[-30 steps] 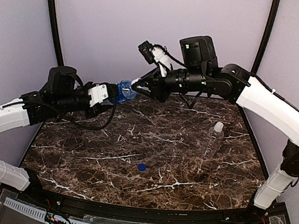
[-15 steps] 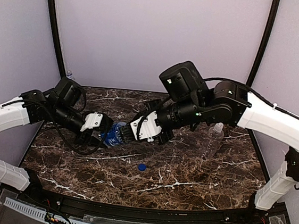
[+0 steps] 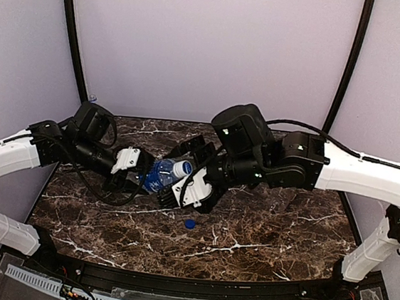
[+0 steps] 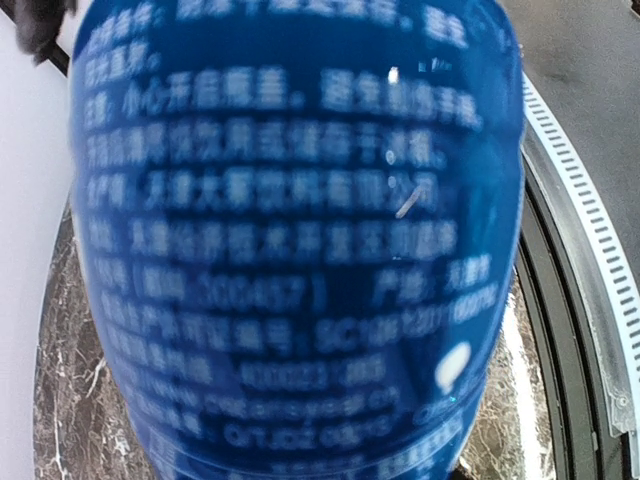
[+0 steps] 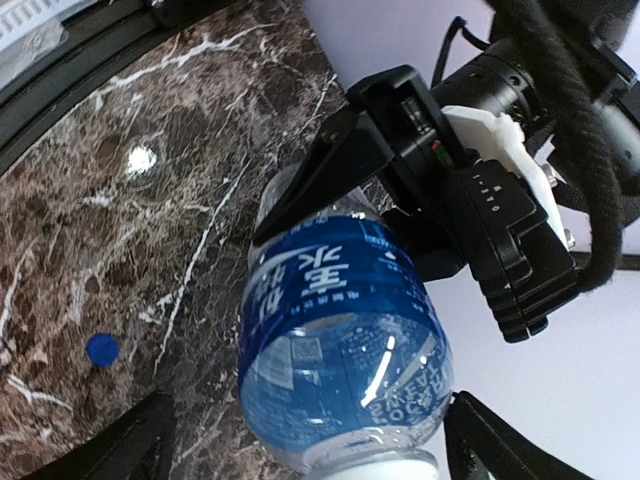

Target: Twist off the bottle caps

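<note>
Right gripper (image 5: 310, 430), newly wide, astride bottle (image 5: 340, 330)

Even bright light, soft shadows, bottle (image 4: 300, 250) label blurry in L wrist, glare on table (image 5: 140, 158)

The left arm (image 3: 13, 155) and right arm (image 3: 369, 171) are angled inward, claws faced toward each other. The left claw (image 3: 142, 176) is clamped partway shut; the right claw (image 3: 180, 171) is spread wide.

White Chinese print on the blue label (image 4: 290, 240) of the bottle (image 5: 345, 330), mostly illegible.
</note>
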`<action>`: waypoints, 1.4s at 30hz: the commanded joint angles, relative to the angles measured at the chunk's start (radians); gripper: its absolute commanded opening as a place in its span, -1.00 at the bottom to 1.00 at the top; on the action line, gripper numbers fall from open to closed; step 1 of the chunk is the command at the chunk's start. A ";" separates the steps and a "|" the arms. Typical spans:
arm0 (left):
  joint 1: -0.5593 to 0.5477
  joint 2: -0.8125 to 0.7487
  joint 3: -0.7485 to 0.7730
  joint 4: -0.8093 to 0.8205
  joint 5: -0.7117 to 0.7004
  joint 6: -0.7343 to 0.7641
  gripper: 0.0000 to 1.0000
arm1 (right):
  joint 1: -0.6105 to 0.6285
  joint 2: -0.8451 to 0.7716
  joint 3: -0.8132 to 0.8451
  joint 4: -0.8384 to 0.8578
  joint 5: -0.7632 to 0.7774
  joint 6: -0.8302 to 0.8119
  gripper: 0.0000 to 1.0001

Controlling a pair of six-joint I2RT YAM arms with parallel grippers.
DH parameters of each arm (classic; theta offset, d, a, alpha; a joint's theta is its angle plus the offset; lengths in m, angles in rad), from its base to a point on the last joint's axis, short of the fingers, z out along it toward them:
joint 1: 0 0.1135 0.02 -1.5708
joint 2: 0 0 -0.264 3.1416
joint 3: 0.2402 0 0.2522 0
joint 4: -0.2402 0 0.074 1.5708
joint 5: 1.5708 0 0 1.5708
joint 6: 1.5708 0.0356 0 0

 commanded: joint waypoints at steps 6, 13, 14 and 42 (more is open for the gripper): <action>-0.009 -0.043 -0.050 0.352 -0.201 -0.095 -0.26 | -0.108 -0.177 -0.073 0.332 -0.186 0.651 0.97; -0.009 -0.036 -0.088 0.548 -0.395 -0.096 -0.26 | -0.281 -0.077 0.114 0.234 -0.296 1.358 0.74; -0.009 -0.034 -0.089 0.563 -0.418 -0.092 -0.26 | -0.283 -0.057 0.143 0.208 -0.257 1.429 0.64; -0.009 -0.014 -0.114 0.639 -0.521 -0.027 -0.24 | -0.272 0.087 0.287 0.025 -0.223 1.655 -1.00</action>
